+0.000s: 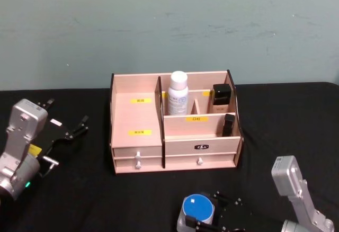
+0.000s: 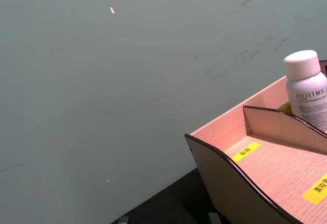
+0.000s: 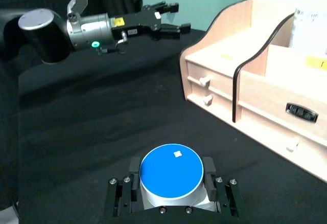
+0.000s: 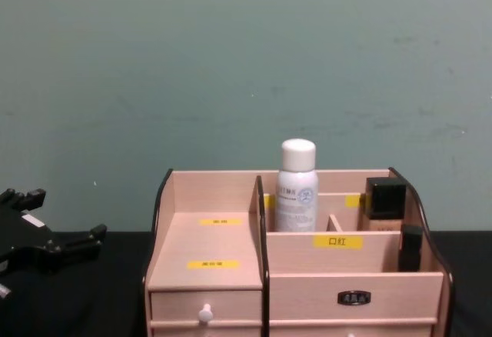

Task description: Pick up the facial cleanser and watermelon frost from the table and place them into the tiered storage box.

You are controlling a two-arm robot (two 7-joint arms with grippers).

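Left arm [image 1: 24,121]: silver-grey casing, boxy with rounded corners, at the left edge of the head view.
Green light [image 3: 94,44]: a small glowing dot on the silver wrist barrel, upper left of the right wrist view.
Yellow sticker [image 3: 118,22]: a small label on the black body just past the barrel.
Left claw [image 1: 74,131]: black, with slim notched fingers – a bent metal pin juts out beside it.
Right arm [image 1: 291,181]: the same silver-grey shell, a rounded block at the lower right of the head view.
Right claw [image 3: 171,183]: black and blocky, with dull grey pads [image 3: 208,166].
Screws [image 3: 219,180]: small silver heads – set along the black finger blocks, lower centre of the right wrist view.
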